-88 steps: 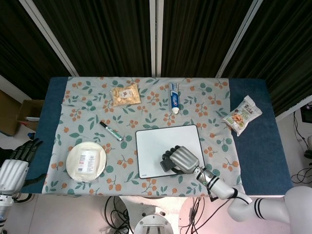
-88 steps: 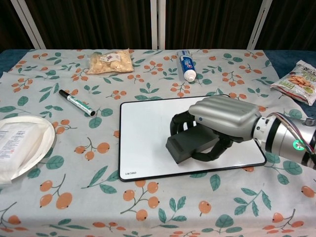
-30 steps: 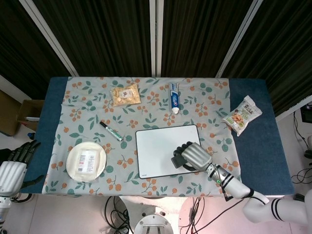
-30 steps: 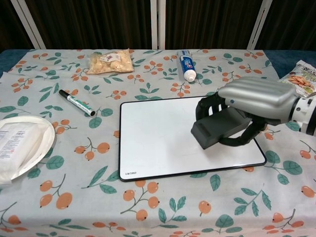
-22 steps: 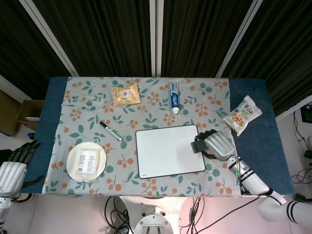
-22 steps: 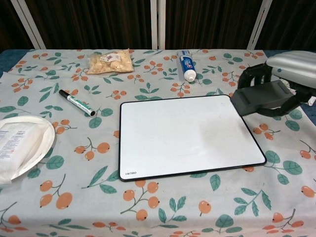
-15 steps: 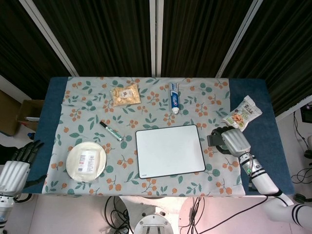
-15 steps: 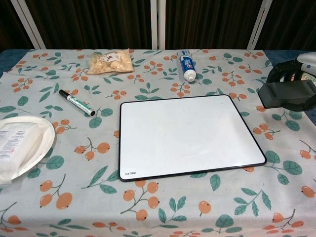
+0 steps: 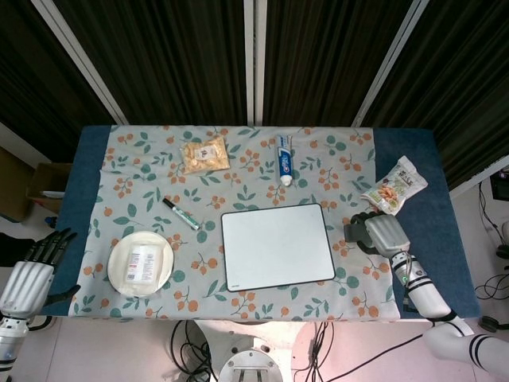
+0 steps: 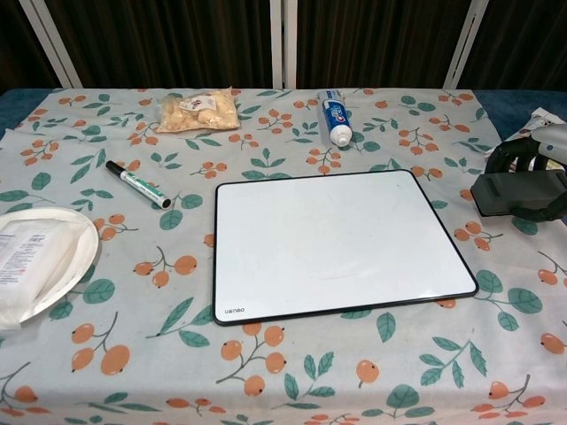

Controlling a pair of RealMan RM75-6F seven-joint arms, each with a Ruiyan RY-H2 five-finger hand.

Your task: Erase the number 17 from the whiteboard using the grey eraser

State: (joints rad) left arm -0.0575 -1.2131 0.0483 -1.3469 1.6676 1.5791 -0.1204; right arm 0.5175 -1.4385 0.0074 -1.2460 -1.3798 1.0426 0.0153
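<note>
The whiteboard (image 10: 337, 243) is lying flat in the middle of the table and looking all white, with no 17 showing, so the wiping looks done. What seems left is setting the grey eraser (image 10: 518, 192) down. It is a dark grey block, sitting just right of the board on the flowery cloth (image 10: 266, 372). The right hand (image 9: 385, 232) is gripping it. The left hand (image 9: 30, 272) is hanging off the table's left edge, fingers apart, holding nothing.

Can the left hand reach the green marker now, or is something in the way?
Probably yes. The left hand is open at the table's left edge, holding nothing. The green marker lies free on the cloth; only the plate sits roughly between them, and it is low.
</note>
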